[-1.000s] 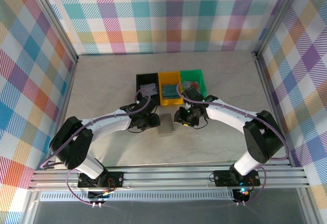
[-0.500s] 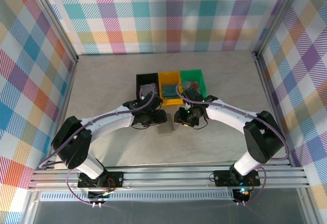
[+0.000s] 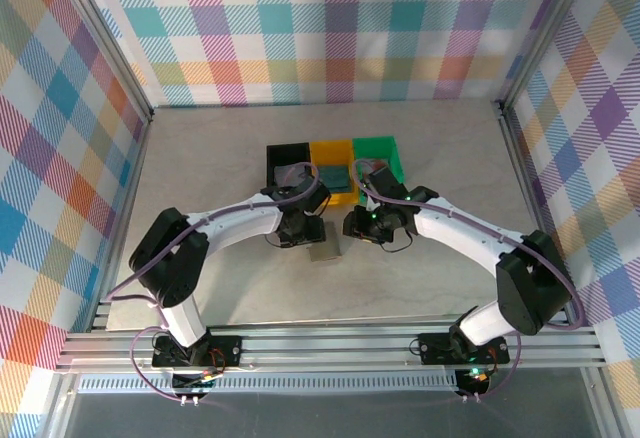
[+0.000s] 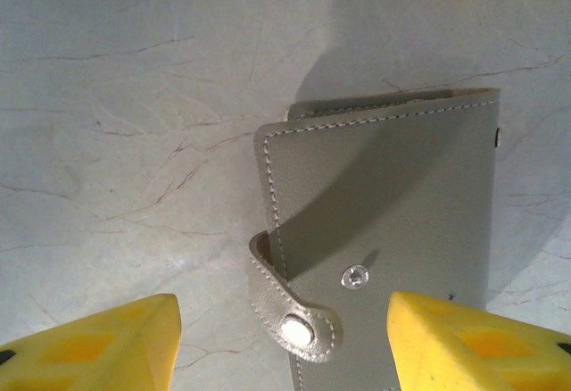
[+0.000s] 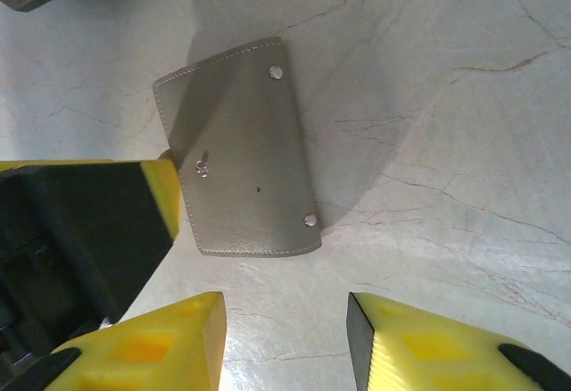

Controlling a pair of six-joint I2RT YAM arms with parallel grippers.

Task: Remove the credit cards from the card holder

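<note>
Yellow-fingered left gripper (image 4: 285, 346) hangs spread and empty over the closed grey stitched-leather card holder (image 4: 393, 203), flat on the marbled table (image 4: 134, 96). The right gripper (image 5: 285, 337) is half-spread, empty, beside it. The rounded snap tab (image 4: 294, 324) looks undone: pinch it, peel slowly, right pinning the back panel.

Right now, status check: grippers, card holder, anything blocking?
Left gripper open, fingers either side of the card holder's tab. Right gripper open, empty, just short of it. Holder folded shut, flat on the table. Nothing blocking.

closed grey card holder's tab lies between open gripper (image 4: 284, 342) fingers.
</note>
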